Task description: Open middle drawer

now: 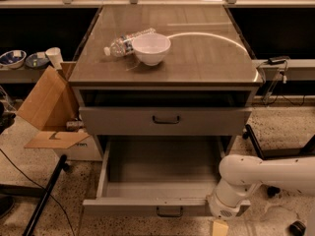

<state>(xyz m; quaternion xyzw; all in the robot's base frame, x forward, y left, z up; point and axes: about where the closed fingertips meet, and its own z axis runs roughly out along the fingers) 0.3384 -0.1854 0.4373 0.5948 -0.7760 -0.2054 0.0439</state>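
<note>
The middle drawer [147,206] stands pulled far out of the grey cabinet, showing a plain grey inside with nothing in it. Its low front carries a small black handle [170,211] near the bottom of the view. My white arm [266,173] comes in from the right. My gripper [220,226] hangs at the drawer front's right end, just right of the handle, and is partly cut off by the bottom edge. Above the open drawer, the taller top drawer [166,121] is closed.
A white bowl [151,48] and a lying plastic bottle [125,42] rest on the cabinet top [206,58]. An open cardboard box [51,109] sits on the floor at the left. A black pole [42,200] slants across the lower left. A chair base [280,154] is on the right.
</note>
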